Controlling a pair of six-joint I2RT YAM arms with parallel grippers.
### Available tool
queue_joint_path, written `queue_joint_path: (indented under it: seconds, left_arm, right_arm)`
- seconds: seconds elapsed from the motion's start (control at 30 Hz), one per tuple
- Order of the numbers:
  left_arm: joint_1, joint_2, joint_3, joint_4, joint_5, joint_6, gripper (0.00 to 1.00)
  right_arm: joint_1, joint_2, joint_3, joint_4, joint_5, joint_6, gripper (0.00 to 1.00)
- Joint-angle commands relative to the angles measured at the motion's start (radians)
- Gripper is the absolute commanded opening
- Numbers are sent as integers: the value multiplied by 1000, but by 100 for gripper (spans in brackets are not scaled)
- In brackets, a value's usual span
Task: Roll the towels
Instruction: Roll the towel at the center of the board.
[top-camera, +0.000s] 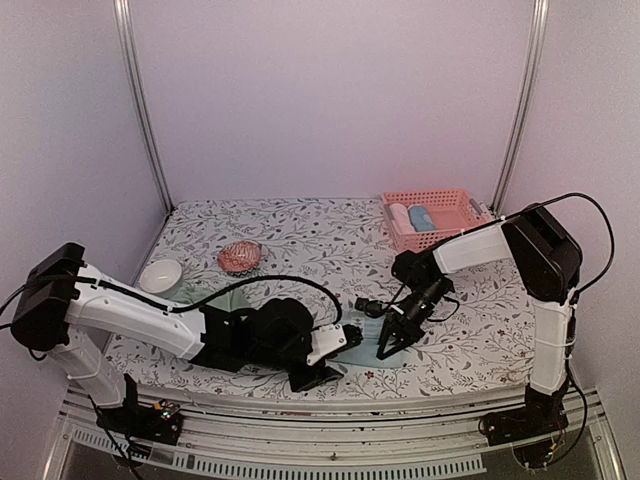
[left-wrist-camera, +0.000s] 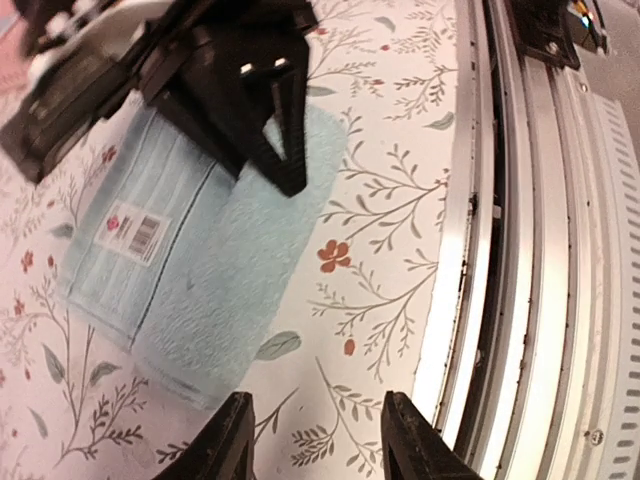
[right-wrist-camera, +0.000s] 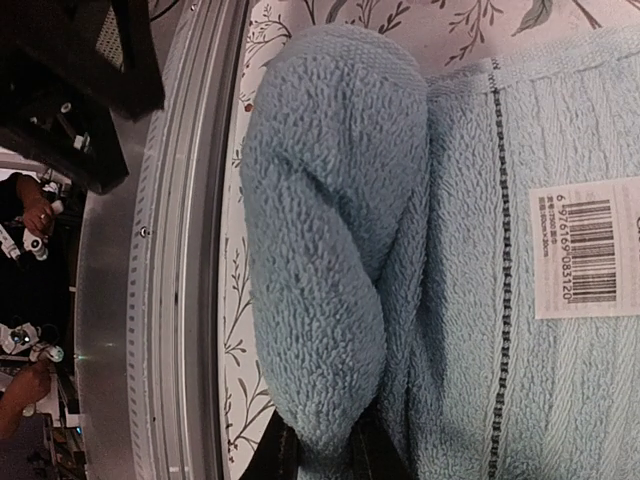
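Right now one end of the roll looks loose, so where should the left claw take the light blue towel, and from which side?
Grip the rolled edge of the light blue towel at its free end, opposite the right claw. Probably bring the open left claw in from the near table edge, jaws astride the roll; the flat labelled half offers no bulk.

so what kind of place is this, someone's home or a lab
Most likely a robot lab test cell, not a home: robot arms mounted on a metal rail, bare walls framed with aluminium posts, and a floral cloth holding props such as a light blue towel.
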Motion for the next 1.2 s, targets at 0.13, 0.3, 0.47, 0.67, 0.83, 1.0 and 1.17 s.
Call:
queue_joint_path:
  seconds: [0.13, 0.3, 0.47, 0.67, 0.83, 1.0, 1.17]
  left_arm:
    - [-91, 204, 181, 9, -272, 336, 49]
    - [-106, 309, 199, 66, -394, 538, 49]
    - [-106, 351, 234, 73, -350, 557, 46]
    - [-107, 415, 266, 13, -343, 522, 27]
    - [-106, 394, 290, -109, -272, 439, 18]
    - [-104, 394, 353, -315, -119, 322, 17]
    - [-80, 473, 455, -496, 46, 237, 17]
  right_arm:
    - [5, 140, -6, -129, 60, -27, 5]
    - [5, 152, -6, -123, 60, -23, 6]
    - [4, 153, -5, -122, 58, -19, 6]
    - [3, 131, -6, -133, 59, -23, 20]
    - [-39, 62, 68, -232, -1, -91, 44]
    - [-131, -35, 156, -320, -81, -129, 47]
    - [-228, -220, 141, -207, -55, -7, 47]
